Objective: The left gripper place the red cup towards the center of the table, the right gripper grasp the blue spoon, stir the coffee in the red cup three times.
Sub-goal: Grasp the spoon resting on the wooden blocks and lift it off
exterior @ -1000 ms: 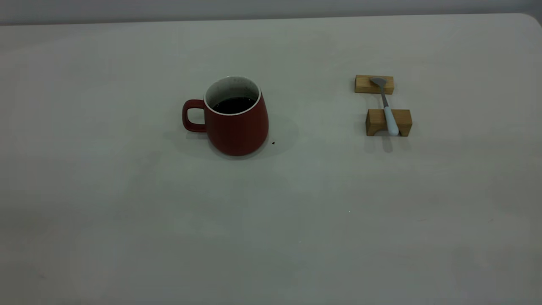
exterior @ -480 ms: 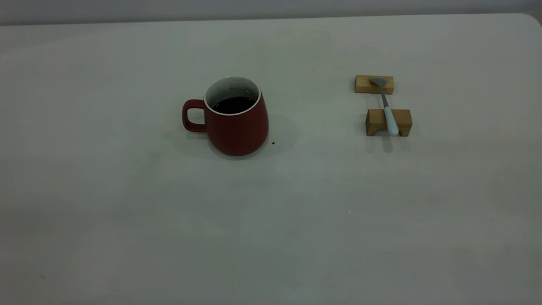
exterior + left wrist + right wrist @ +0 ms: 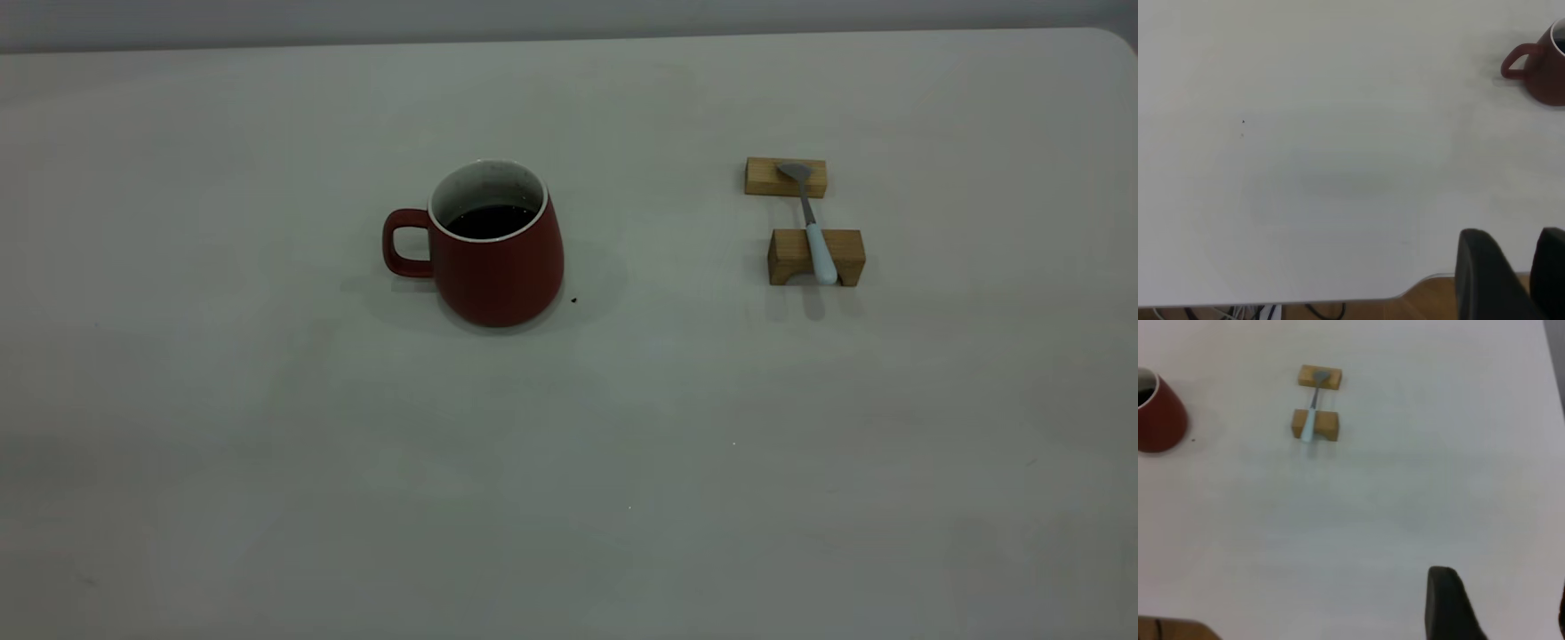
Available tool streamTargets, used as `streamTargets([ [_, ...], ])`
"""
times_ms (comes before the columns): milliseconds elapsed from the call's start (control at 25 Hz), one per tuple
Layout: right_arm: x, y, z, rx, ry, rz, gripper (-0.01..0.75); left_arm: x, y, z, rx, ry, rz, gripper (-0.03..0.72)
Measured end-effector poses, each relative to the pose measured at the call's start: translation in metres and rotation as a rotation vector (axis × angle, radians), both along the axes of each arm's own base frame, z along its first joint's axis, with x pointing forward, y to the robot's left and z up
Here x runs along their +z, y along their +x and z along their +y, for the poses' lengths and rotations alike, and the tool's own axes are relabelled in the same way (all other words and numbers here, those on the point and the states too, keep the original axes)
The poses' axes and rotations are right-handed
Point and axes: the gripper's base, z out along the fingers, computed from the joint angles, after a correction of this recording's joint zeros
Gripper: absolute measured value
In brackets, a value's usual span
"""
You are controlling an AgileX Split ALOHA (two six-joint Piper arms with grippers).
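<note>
- L gripper [image 3: 1515,280]: you've got it well back from the work, over the near table edge. Only visible in L wrist view; two black fingers [image 3: 1485,277] show w/ a narrow gap between them. Nothing held. Not in ext. view at all.
- Table [image 3: 267,444]: plain off-white top, rounded corner at far right of ext. view.
- Red cup [image 3: 498,253]: upright on the table, left of centre in ext. view, handle pointing to that view's left. Untouched, well apart from both grippers.
- Coffee [image 3: 489,220]: dark liquid inside the cup, level well below the white rim.
- Small dark speck [image 3: 573,300]: on the table just beside the cup base, right side.
- Wooden blocks [image 3: 816,258]: two tan pcs, well right of the cup, one farther, one nearer, a gap between them.
- Blue spoon [image 3: 813,233]: lies across both blocks, grey bowl on the far block, pale blue handle on the near one, tip overhanging toward the camera. Not grasped.
- R gripper [image 3: 1498,603]: you've parked it well short of the spoon. R wrist view shows one black finger [image 3: 1448,603] fully, the other only at frame edge; wide gap between them, so spread wide, holding nothing.
</note>
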Motion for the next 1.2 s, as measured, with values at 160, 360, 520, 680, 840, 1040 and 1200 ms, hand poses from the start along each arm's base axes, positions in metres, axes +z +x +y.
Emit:
streamTargets([
  [160, 0.0, 0.001, 0.002, 0.01, 0.017, 0.006, 0.434, 0.0, 0.0, 0.0, 0.0, 0.0, 0.0, 0.243],
  [360, 0.025, 0.02, 0.001, -0.003, -0.001, 0.1, 0.444, 0.0, 0.0, 0.0, 0.0, 0.0, 0.0, 0.243],
  [520, 0.048, 0.067, 0.004, -0.005, -0.008, 0.207, 0.511, 0.0, 0.0, 0.0, 0.0, 0.0, 0.0, 0.243],
  [680, 0.044, 0.126, 0.008, -0.001, -0.002, 0.324, 0.632, 0.0, 0.0, 0.0, 0.0, 0.0, 0.0, 0.243],
  [840, 0.023, 0.183, 0.012, 0.007, -0.006, 0.388, 0.67, 0.0, 0.0, 0.0, 0.0, 0.0, 0.0, 0.243],
  [1040, -0.025, 0.237, 0.02, 0.029, 0.032, 0.473, 0.67, 0.0, 0.0, 0.0, 0.0, 0.0, 0.001, 0.243],
  [1200, -0.061, 0.271, 0.031, 0.069, 0.05, 0.567, 0.669, 0.0, 0.0, 0.0, 0.0, 0.0, 0.001, 0.243],
])
